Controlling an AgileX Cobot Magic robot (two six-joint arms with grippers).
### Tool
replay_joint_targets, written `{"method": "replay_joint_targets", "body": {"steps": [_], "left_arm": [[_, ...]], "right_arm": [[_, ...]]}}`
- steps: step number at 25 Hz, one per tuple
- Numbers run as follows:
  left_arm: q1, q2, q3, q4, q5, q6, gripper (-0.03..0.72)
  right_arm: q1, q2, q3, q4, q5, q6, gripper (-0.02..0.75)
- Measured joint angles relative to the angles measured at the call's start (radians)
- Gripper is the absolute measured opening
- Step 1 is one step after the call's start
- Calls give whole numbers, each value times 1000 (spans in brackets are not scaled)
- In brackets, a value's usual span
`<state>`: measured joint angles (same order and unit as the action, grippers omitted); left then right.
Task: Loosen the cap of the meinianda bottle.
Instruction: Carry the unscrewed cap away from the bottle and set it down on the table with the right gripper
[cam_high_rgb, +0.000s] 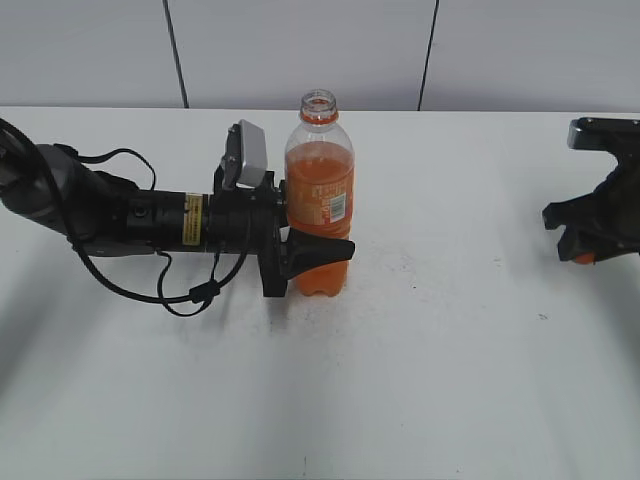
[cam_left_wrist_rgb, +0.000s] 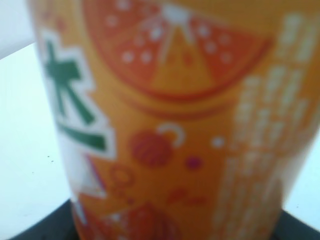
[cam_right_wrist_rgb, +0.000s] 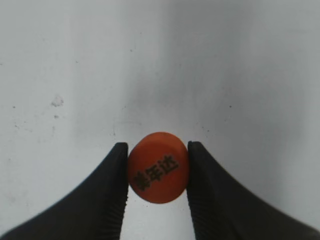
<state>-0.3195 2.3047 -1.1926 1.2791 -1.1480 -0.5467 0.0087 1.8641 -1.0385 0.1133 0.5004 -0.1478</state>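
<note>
The meinianda bottle stands upright on the white table, its mouth open with no cap on it. My left gripper is shut on the bottle's lower body from the left. In the left wrist view the orange label fills the frame, blurred. My right gripper is at the far right, away from the bottle, low over the table. In the right wrist view it is shut on the orange cap, which has dark characters on top.
The white table extends in front and between the two arms. A pale panelled wall runs behind it. A black cable loops under the left arm.
</note>
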Motion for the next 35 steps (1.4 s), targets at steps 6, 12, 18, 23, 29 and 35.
{"method": "replay_joint_targets", "body": {"steps": [6,12,18,23,29,35], "left_arm": [[0,0,0,0,0,0,393],[0,0,0,0,0,0,393],[0,0,0,0,0,0,393],[0,0,0,0,0,0,393],[0,0,0,0,0,0,393],[0,0,0,0,0,0,393]], "right_arm": [[0,0,144,31,-153,14,272],[0,0,176,40,-192,15,272],[0,0,176,37,-192,15,300],[0,0,176,37,-192,15,489],[0,-1,174,37,-191,15,535],[0,-76,134,38,-180,15,535]]}}
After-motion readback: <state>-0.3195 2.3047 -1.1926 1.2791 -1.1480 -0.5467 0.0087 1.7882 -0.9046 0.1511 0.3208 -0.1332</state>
